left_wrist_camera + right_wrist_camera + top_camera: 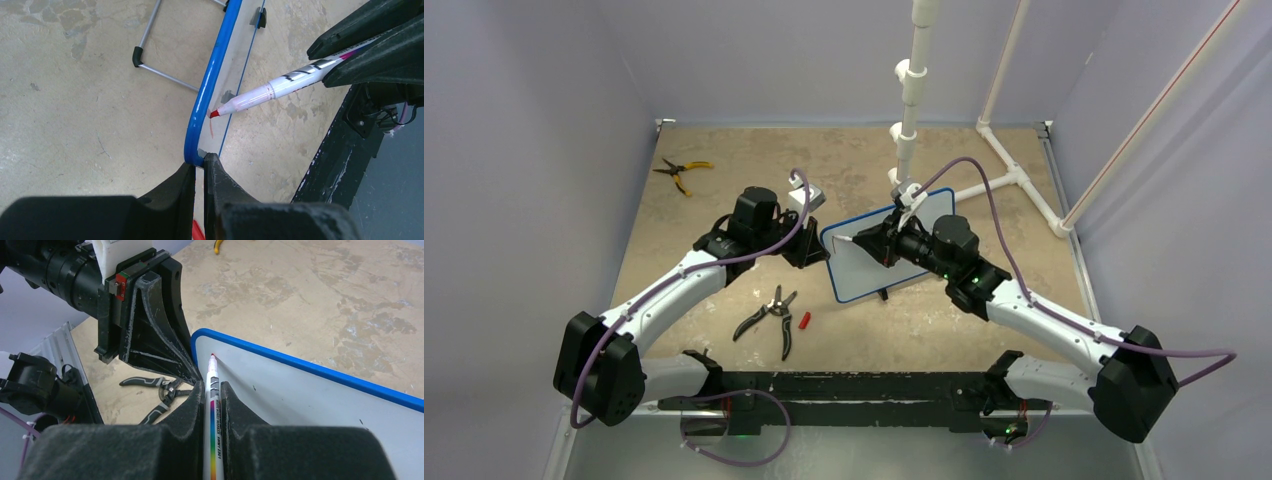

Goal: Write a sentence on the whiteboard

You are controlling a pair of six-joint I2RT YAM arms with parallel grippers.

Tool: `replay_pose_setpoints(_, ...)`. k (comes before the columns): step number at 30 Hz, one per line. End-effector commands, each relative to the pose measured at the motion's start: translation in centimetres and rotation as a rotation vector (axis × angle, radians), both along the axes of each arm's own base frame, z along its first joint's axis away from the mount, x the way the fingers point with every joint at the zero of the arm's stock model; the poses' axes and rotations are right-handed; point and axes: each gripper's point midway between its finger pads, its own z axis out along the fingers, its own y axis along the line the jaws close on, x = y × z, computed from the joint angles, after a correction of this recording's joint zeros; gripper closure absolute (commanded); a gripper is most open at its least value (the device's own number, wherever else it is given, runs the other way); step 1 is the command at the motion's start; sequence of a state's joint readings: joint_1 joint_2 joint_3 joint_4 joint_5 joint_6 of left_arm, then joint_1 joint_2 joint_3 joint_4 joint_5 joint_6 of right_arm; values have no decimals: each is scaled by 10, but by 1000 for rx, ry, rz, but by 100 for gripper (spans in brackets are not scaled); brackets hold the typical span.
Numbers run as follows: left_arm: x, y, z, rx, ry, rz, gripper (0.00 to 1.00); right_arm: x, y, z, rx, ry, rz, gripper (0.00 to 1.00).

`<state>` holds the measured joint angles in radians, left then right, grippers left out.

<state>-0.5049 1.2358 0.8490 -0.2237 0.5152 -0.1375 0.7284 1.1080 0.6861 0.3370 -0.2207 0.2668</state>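
Left jaws pinch whiteboard, right jaws pinch marker; tan tabletop, lavender walls.

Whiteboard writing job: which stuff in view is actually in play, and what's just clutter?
In play: whiteboard, its edge clamped in the left fingers; red marker, held in the right fingers, tip at the board.
Lying about: yellow-handled pliers; black-handled pliers; red cap; white pipe frame.

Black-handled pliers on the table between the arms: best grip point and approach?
Grip the black-handled pliers at the pivot behind the head, straight down from above, jaws across the narrow neck. They lie flat on the table with handles splayed apart, so one handle alone would likely swivel.
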Motion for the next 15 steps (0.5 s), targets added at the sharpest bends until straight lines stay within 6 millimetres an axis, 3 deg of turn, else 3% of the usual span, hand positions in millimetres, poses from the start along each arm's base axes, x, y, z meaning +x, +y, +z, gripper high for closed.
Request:
replay_pose_setpoints(1, 11, -4, 23, -30, -94, -13, 100, 9, 0, 19, 20, -52, -39, 100)
replay_pose_setpoints(15, 11, -4, 24, -30, -97, -12, 100, -1, -18, -16, -42, 35, -84, 100)
